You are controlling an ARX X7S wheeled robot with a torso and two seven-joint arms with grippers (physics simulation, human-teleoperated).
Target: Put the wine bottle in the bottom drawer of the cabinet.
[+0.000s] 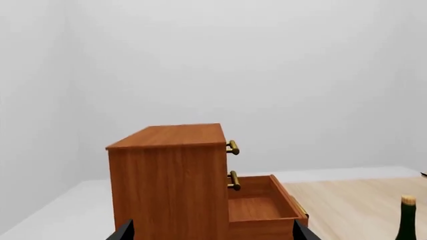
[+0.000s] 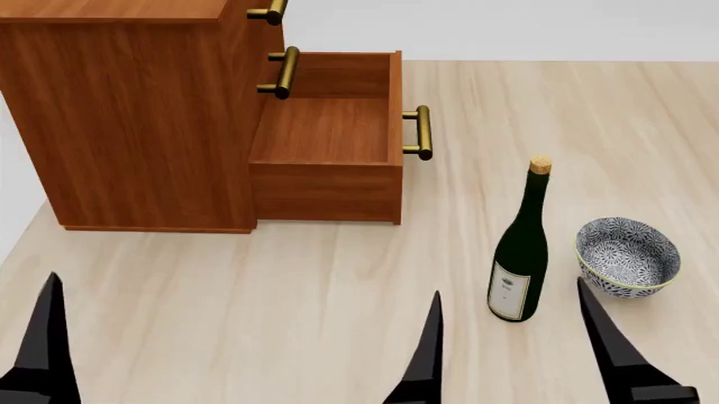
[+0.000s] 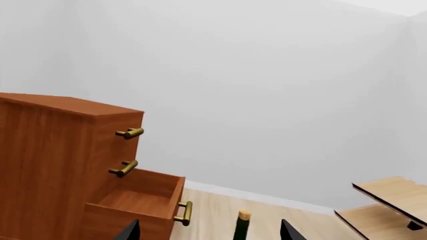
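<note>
Bottle (image 2: 520,252) stood upright on counter (image 2: 281,295), long axis vertical, at 12 o'clock of right tool (image 2: 511,337), nearer arm. Right tool spread wide, empty. Drawer (image 2: 326,135) open at bottle's 10 o'clock.

Robot body, as I see it from the console: two grippers only. Left gripper (image 2: 236,345): flat matte-black fingers (image 2: 47,337), blade-like, tapering to sharp points. Right gripper (image 2: 511,328): same black wedge fingers (image 2: 607,345), angular block at base. No cables, screws or markings visible to me.
</note>
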